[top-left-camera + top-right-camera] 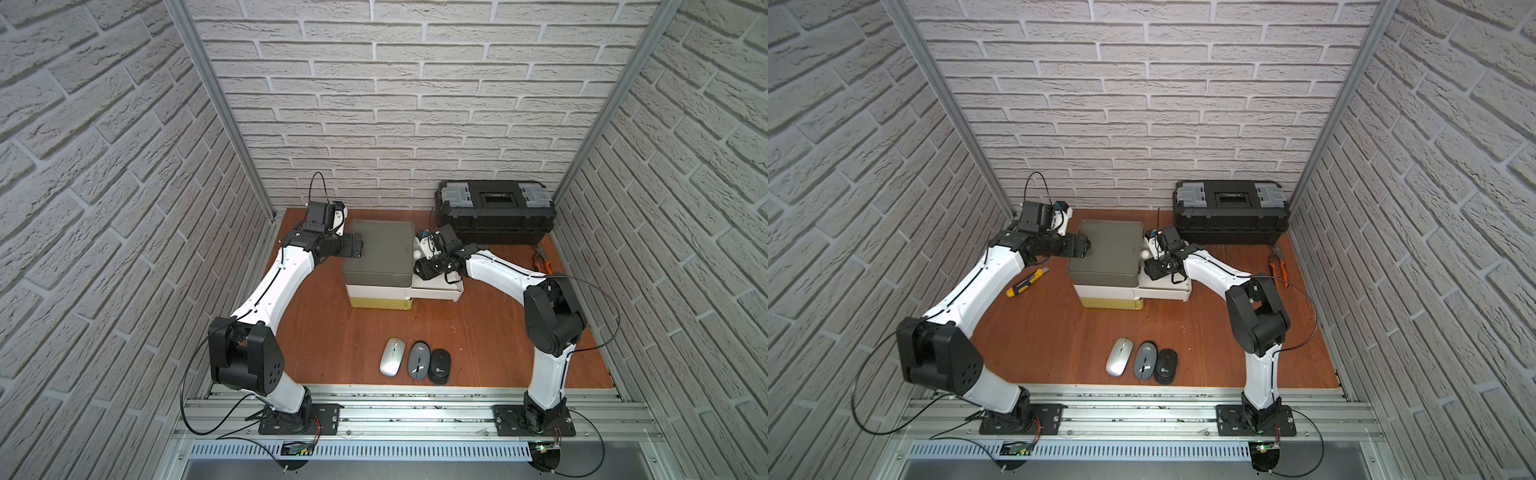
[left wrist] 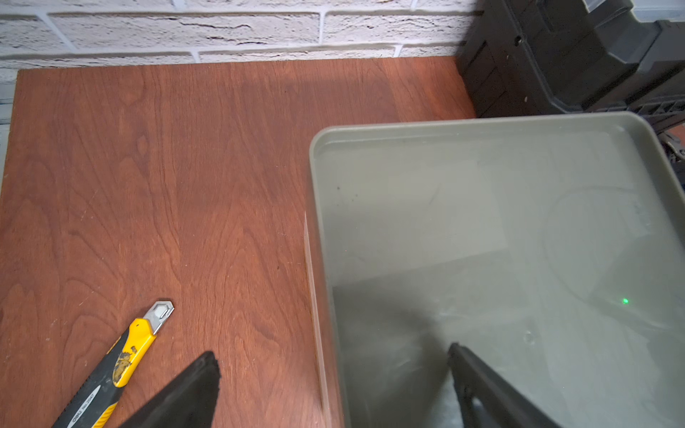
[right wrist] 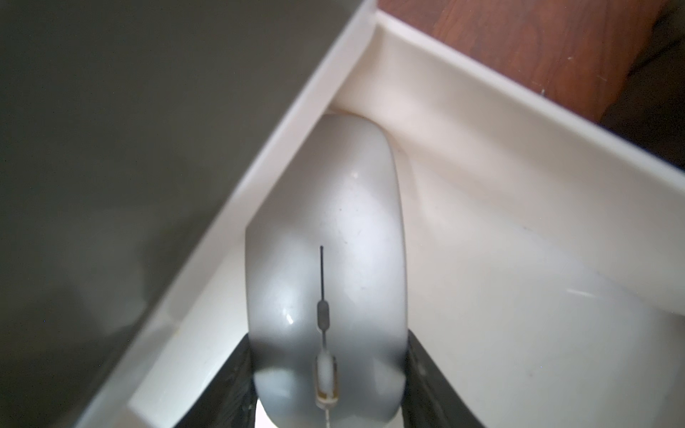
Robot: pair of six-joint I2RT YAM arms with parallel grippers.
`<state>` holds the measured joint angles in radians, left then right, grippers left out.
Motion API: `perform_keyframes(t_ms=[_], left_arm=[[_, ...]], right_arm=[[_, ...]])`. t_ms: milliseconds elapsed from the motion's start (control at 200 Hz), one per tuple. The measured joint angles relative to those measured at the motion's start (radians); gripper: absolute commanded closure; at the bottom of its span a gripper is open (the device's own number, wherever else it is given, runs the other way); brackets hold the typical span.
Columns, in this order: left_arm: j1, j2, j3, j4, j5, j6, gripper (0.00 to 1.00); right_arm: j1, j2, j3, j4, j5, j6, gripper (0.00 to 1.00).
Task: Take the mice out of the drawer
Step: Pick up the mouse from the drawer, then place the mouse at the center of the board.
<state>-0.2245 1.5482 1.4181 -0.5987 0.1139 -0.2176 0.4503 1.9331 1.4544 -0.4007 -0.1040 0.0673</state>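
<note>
Your right gripper (image 3: 328,342) is clamped on the silver mouse (image 3: 326,207), one finger on each flank. The mouse lies in the open drawer (image 3: 463,122), nose in its corner. Your left gripper (image 2: 332,352) stands wide apart, empty, over the box (image 2: 482,222) edge. Three mice (image 1: 419,360) lie in a row near the table (image 1: 332,332) front.

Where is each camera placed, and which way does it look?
Both top views: above the front rail, looking down toward the brick wall; white left arm and right arm show whole.
Left wrist: faces the olive-grey top of the drawer box and a yellow-black utility knife; open jaws show.
Right wrist: looks into the white drawer at a shiny silver oval mouse; jaws against its sides.
Shared: knife in a top view and left wrist.
</note>
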Motion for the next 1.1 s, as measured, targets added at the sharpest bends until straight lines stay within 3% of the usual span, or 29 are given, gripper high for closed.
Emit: perform_keyframes(t_ms=[75,525,755,975,1100], left_arm=[[0.000,0.000,0.000,0.000,0.000,0.000,0.02],[-0.003,0.009,0.000,0.006,0.017,-0.001,0.02],[-0.006,0.018,0.012,0.007,0.027,0.008,0.02],[-0.006,0.028,0.023,0.009,0.052,0.020,0.02],[-0.006,0.028,0.023,0.018,0.064,0.023,0.02]], right_arm=[[0.000,-0.010,0.000,-0.023,0.022,0.002,0.85],[-0.002,-0.241,-0.016,-0.179,0.140,0.011,0.87],[-0.002,-0.389,-0.019,-0.348,0.304,0.091,0.88],[0.010,-0.650,-0.283,-0.480,0.365,0.262,0.89],[0.082,-0.819,-0.423,-0.592,0.376,0.403,0.89]])
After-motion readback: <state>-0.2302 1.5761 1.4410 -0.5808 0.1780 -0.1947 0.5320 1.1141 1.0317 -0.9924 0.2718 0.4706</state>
